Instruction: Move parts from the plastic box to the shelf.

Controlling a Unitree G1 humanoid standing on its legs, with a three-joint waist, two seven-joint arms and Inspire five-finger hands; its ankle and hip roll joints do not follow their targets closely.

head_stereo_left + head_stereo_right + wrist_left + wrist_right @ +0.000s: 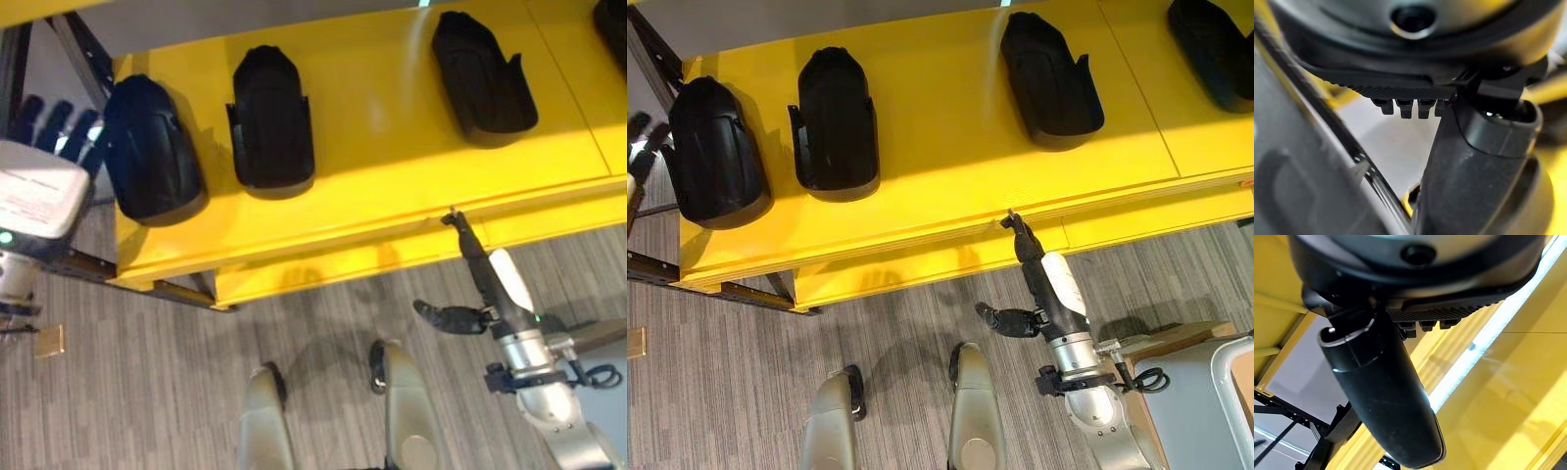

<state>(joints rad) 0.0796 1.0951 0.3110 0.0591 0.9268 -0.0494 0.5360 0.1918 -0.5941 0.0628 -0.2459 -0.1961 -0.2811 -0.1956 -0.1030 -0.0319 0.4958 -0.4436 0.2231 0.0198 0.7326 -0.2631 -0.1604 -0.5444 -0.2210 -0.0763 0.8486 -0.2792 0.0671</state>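
So the yellow shelf (392,186) in front of me has a row of black parts lying on it. Far left part (150,147) sits right at the shelf's left end, hanging close to the corner. Next one (272,117) is just beside it, with a small gap between them. Third part (482,76) is well apart to the right, and a fourth (1215,49) pokes in at the far right edge.

My left robot hand (54,125) is up by the left end of the shelf, just beside that far left part, fingers spread out straight and not holding anything. From its wrist view I mostly get the thumb and some fingertips, with a dark metal frame nearby.

My right robot hand (1024,240) is down below the shelf's front edge, fingers stretched out straight with the tips up at the yellow lip, thumb (1004,319) sticking out sideways. It's empty too. Grey striped floor (147,392) underneath everything.
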